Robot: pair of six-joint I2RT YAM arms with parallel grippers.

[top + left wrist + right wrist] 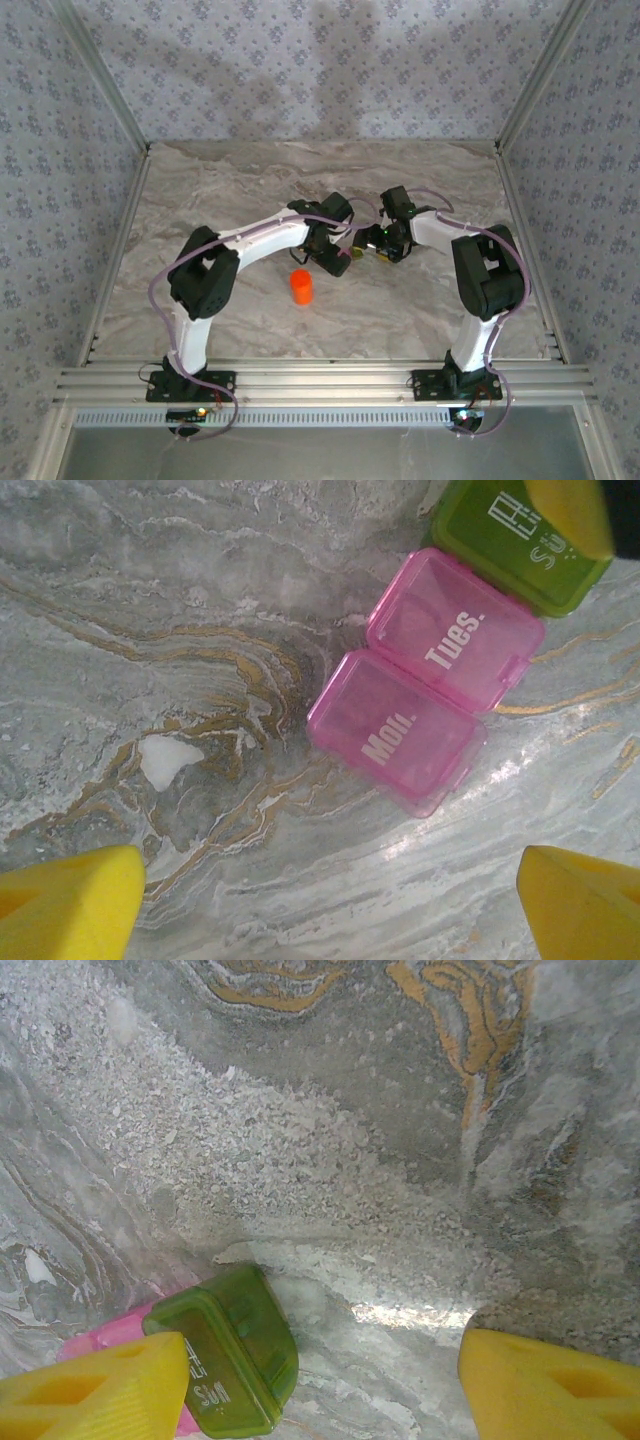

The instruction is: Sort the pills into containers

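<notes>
The left fingers (70,900) stood spread wide and released, one yellow tip at each lower corner of the left wrist view, with bare counter (200,630) between them. The containers (430,690) lay flat on the counter ahead of those tips. They were nearer the tip at the right of that view than the other, and touched neither.

The row ran diagonally away from the tips, lettered faces up:
- The pink compartment marked "Mon." (395,730) lay closest to the tips.
- The pink compartment marked "Tues." (455,630) was joined to it just beyond.
- The green compartment (510,550) lay farthest.

A yellow finger of the right arm (570,515) overlapped the far corner of the green compartment in that view.

The right fingers (550,1385) were likewise apart and grasped nothing. In the right wrist view the green compartment (235,1350) lay just beside the finger at the left. Its near corner was hidden behind that finger, so contact could not be told. A pink edge showed on its far side. Open counter lay between the green compartment and the other finger.

From above, the left fingers (335,262) and the right fingers (385,248) stood close together near the middle of the counter. The containers were too small to make out there. An orange bottle (302,287) stood upright near the left fingers, apart from them.
</notes>
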